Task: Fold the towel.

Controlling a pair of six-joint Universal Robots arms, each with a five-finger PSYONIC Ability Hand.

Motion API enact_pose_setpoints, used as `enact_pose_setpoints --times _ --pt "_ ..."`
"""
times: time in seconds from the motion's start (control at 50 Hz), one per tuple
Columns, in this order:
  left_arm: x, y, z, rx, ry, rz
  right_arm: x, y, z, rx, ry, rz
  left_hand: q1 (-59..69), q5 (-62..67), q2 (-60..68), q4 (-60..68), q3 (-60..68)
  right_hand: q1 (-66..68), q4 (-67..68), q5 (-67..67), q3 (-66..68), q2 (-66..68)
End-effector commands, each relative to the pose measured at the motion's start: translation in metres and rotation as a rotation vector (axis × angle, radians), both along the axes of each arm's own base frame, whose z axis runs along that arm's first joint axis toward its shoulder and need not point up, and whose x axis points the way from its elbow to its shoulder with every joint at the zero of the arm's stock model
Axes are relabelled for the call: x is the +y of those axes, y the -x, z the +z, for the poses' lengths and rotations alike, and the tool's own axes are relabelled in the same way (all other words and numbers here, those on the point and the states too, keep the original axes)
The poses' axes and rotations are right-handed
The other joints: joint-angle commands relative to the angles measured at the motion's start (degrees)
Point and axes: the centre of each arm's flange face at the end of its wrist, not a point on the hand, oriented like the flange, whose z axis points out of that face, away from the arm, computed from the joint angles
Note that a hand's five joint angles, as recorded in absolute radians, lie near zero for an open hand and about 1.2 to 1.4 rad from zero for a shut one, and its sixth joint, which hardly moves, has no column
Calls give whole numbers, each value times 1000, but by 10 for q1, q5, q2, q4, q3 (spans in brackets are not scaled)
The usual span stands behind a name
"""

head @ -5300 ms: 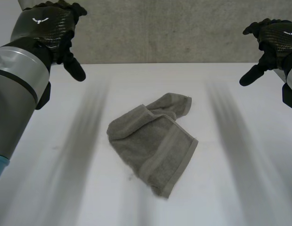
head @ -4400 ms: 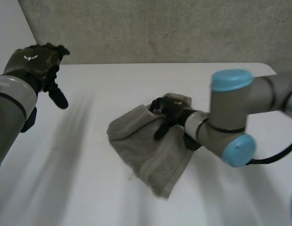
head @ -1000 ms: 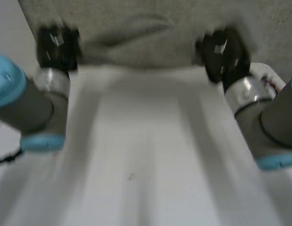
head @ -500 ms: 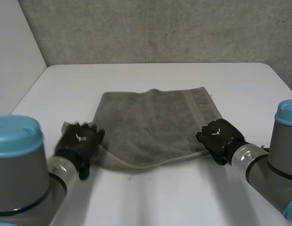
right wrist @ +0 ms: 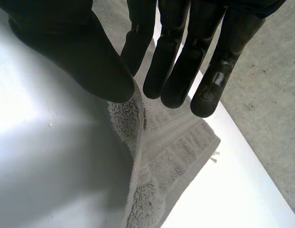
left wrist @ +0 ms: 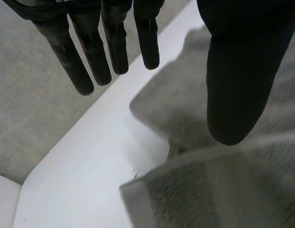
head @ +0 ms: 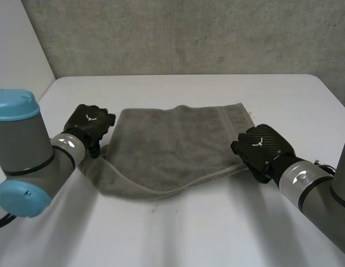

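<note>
The towel (head: 172, 147) is a plain mid grey all over; its only pattern is a flat woven band of the same grey across it near one end, and it contrasts with the white table (head: 189, 233). The left hand (head: 90, 123) and the right hand (head: 260, 149) are black, each with a fine chequered weave and a small white emblem on its back. The left arm (head: 28, 153) and right arm (head: 320, 194) are grey with light-blue caps, and the wall (head: 189, 33) is mottled grey with darker specks.
</note>
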Motion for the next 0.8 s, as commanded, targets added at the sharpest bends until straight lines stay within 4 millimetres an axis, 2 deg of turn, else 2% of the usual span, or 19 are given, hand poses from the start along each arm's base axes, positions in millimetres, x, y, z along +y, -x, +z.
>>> enact_pose_setpoints --times 0.02,0.2,0.24,0.32,0.4,0.44,0.46,0.5,0.52,0.54,0.56,0.6,0.62,0.66,0.68,0.7,0.72,0.76,0.8 --pt "-13 -5 -27 -133 -26 -14 -2 2 -3 5 -5 -9 47 47 47 47 47 242 116 125 120 124" --pt "-8 -10 -40 -168 -97 -11 -12 7 -8 5 -7 -35 70 70 71 70 71 242 116 125 120 124" --pt "-8 -11 -41 -168 -97 -6 -13 7 -11 8 -12 -34 136 136 136 136 136 242 116 125 120 124" --pt "-9 -11 -47 -173 -111 -2 -16 6 -18 15 -25 -37 533 533 533 533 533 242 116 125 120 124" --pt "-9 -12 -40 -167 -91 14 -20 8 -14 16 -16 -49 534 534 535 534 535 242 116 125 120 124" --pt "-5 -11 -6 -136 -10 32 -32 13 -3 14 22 -80 534 534 535 534 535 242 116 125 120 124" --pt "-5 -11 -6 -136 -9 32 -32 13 -3 14 22 -80 534 534 535 534 535 242 116 125 120 124" --pt "5 -10 38 -55 93 45 -39 17 23 11 86 -94 534 534 535 534 535 242 116 125 120 124" --pt "5 -10 38 -55 93 45 -39 17 23 11 87 -94 534 534 535 534 535 242 116 125 120 124" --pt "11 -8 66 8 159 44 -39 19 50 -6 140 -103 534 534 535 534 535 242 116 125 120 124" --pt "11 -8 66 9 159 44 -39 19 50 -6 140 -103 534 534 535 534 535 242 116 125 120 124" --pt "28 -8 139 179 342 41 -32 20 106 -53 245 -104 534 534 535 534 535 242 116 125 120 124" --pt "28 -8 139 180 343 41 -32 20 106 -53 245 -104 534 534 535 534 535 242 116 125 120 124" --pt "47 -16 202 340 495 41 -23 22 162 -112 348 -109 534 534 535 534 535 242 116 125 120 124" --pt "47 -17 203 341 496 41 -23 22 162 -112 348 -109 534 534 535 534 535 242 116 125 120 124" --pt "57 -20 227 401 553 34 -18 24 186 -143 388 -110 534 534 535 534 535 242 116 125 120 124" --pt "57 -20 227 402 554 34 -14 26 203 -154 413 -113 534 534 535 534 535 242 116 125 120 124" --pt "64 -23 255 456 617 27 -10 28 216 -156 423 -110 534 534 535 534 535 242 116 125 120 124" --pt "65 -24 259 457 620 27 -6 29 224 -153 418 -104 534 534 535 534 535 242 116 125 120 124"
